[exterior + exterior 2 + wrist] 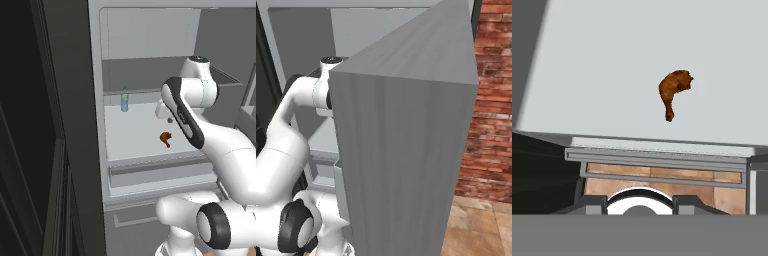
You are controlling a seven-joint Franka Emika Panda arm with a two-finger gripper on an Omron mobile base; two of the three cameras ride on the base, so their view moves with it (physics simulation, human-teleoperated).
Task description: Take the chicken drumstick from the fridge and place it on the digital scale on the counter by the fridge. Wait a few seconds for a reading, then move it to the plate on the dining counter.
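The chicken drumstick [166, 138] [673, 90], small and reddish-brown, lies on a pale shelf [132, 135] inside the open fridge [145, 35]. In the hand view its meaty end is at the upper right and its thin bone points down. My arm reaches into the fridge. My gripper [639, 204] hangs above the shelf's front edge, short of the drumstick and not touching it. It is open, its fingertips [591, 204] apart with nothing between them. The digital scale, the counter, the plate and the dining counter are out of view.
A small blue-green bottle [124, 102] stands at the back left of the same shelf. A wide grey drawer [160, 167] sits below the shelf. The open fridge door [406, 140] stands close on the right, with a red brick wall [491, 100] behind it.
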